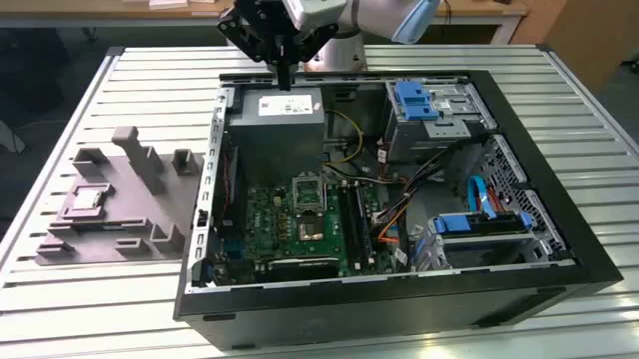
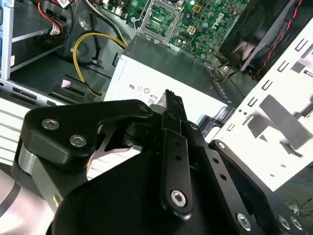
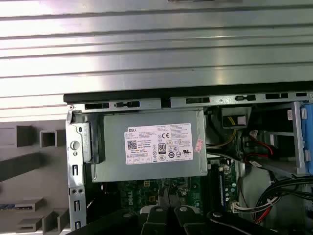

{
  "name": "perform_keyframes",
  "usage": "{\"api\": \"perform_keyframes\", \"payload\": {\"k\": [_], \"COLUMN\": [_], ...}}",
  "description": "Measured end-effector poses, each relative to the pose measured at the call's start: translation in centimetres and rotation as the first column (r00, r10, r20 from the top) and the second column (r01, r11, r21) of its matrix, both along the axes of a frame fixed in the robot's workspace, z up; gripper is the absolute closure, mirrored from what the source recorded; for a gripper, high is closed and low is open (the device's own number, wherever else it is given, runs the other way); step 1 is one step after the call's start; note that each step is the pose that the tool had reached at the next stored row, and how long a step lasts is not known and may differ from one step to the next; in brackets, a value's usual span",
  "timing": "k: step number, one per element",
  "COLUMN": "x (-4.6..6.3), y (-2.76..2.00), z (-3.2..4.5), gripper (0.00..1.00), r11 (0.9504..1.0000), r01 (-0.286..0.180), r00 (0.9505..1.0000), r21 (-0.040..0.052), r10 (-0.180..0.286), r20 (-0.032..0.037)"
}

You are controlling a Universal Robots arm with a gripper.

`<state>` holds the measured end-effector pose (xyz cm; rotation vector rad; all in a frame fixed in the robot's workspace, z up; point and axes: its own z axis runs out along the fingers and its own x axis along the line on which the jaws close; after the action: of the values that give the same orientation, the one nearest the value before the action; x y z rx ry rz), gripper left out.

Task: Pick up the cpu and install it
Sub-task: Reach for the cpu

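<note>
- Gripper [image 1: 286,75]: in the exterior view and the second wrist view [image 2: 171,98] the two fingers look pressed together, with nothing pinched between them.
- Position: it hangs tip-down over the far end of the open computer case [image 1: 399,288], above the power supply [image 1: 284,120], the grey box with the white label. It is clear of the box, not touching. In the first wrist view the power supply [image 3: 151,147] sits straight under the camera.
- Inside the case: the motherboard [image 1: 289,224] lies on the near side of the power supply, and its socket frame [image 1: 308,194] appears open with no chip in it.
- The cpu [image 1: 88,198]: lies flat, pale top up, in a recess of the grey fixture block [image 1: 130,217]. The block stands on the slatted table [image 1: 150,67], outside the case on the exterior view's left. Cpu and gripper are well apart, with the case wall between them.
- Step in hand (judgement): the very start. The pick has not begun and nothing is installed.
- What the pick calls for (judgement): clear the case wall and the fixture's upright posts, then spread the fingers before descending. Take the chip by its thin edges, square and level.
- Risk (judgement): a tilted grip would carry through to seating in the socket.
</note>
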<state>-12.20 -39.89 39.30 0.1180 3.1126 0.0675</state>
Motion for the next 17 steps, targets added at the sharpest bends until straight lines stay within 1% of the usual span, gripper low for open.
{"api": "perform_keyframes", "payload": {"k": [17], "x": [-0.33], "y": [0.00], "z": [-0.02], "gripper": [0.89], "r11": [1.0000], "r01": [0.000], "r00": [1.0000], "r21": [0.0001], "r10": [0.000], "r20": [0.0001]}}
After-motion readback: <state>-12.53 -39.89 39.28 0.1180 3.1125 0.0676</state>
